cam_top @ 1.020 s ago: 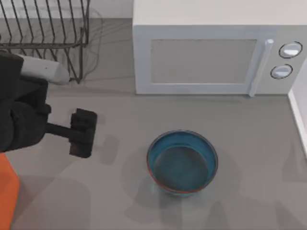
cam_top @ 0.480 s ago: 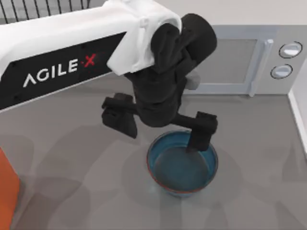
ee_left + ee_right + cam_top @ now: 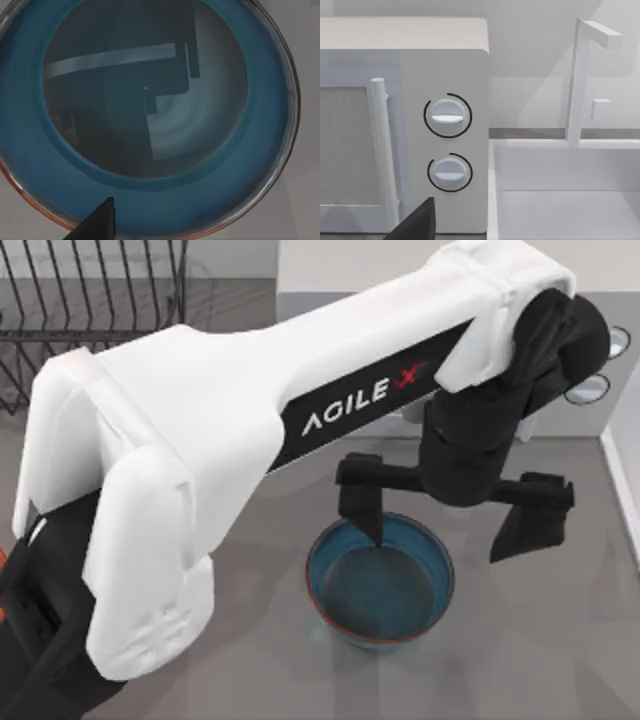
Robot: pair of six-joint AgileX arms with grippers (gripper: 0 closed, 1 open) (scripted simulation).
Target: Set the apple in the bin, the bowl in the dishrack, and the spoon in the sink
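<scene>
Left arm swung right: left gripper (image 3: pixel 455 515) now hangs spread wide above the bowl (image 3: pixel 380 580), one finger (image 3: pixel 362 502) over its far rim, dishrack (image 3: pixel 95 300) far-left.

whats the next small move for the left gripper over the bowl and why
Probably lower the left gripper: it is open above the bowl, one finger over the far rim, the other outside to the right, so it isn't gripping anything yet.

Grey tabletop (image 3: pixel 250 680) ran under everything. White microwave (image 3: pixel 445 150) w/ two dials stood at back, behind left gripper; white basin wall (image 3: pixel 492 190) just beside it, plain wall (image 3: pixel 535 45) behind.
</scene>
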